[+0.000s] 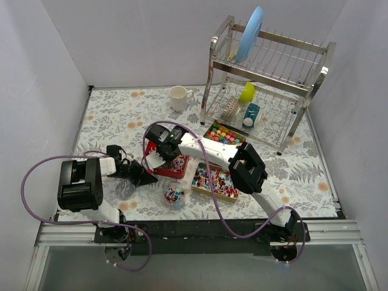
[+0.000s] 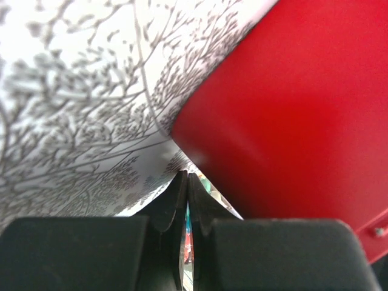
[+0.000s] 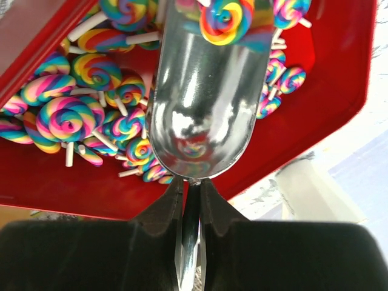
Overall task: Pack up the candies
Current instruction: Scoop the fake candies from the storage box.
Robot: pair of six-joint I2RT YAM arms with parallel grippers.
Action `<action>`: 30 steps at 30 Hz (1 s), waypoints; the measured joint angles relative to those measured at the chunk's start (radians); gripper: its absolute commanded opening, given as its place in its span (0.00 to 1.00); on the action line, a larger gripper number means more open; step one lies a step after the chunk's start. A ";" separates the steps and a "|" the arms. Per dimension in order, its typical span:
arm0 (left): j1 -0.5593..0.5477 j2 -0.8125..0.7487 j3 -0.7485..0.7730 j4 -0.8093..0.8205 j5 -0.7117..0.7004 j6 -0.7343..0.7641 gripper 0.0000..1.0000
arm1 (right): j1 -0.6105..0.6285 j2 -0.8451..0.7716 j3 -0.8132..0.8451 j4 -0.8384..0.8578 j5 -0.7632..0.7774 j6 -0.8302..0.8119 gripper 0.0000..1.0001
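Note:
A red tray (image 3: 339,73) holds many rainbow swirl lollipop candies (image 3: 66,115). My right gripper (image 3: 191,182) is shut on the handle of a shiny metal scoop (image 3: 200,103), whose bowl lies over the tray with one swirl candy (image 3: 221,21) in its far end. In the top view the right gripper (image 1: 159,157) is over the left part of the red tray (image 1: 170,175). My left gripper (image 1: 141,174) sits low at the tray's left corner. Its jaws (image 2: 186,177) are closed, with nothing clearly between them. A clear cup (image 1: 174,194) holding candies stands in front of the tray.
Two gold trays of mixed candies lie right of the red one, one far (image 1: 208,130) and one near (image 1: 197,185). A clear round lid or cup (image 1: 125,189) lies by the left arm. A white mug (image 1: 178,98) and a dish rack (image 1: 267,91) stand at the back.

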 measured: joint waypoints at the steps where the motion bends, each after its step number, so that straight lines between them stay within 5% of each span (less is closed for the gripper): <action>1: 0.000 0.005 0.004 -0.001 0.002 0.003 0.00 | -0.003 -0.011 -0.023 0.014 -0.008 0.001 0.01; 7: 0.005 0.038 0.030 0.006 0.014 0.019 0.00 | -0.034 -0.033 -0.075 0.047 -0.081 0.070 0.01; 16: 0.020 0.087 0.071 0.034 0.031 0.021 0.00 | -0.105 0.060 0.084 -0.055 -0.248 0.264 0.01; 21: 0.020 0.088 0.068 0.050 0.037 0.015 0.11 | -0.136 0.068 0.085 -0.060 -0.336 0.389 0.01; 30: 0.019 0.076 0.023 0.131 0.074 0.008 0.11 | -0.125 0.077 0.100 -0.059 -0.336 0.658 0.01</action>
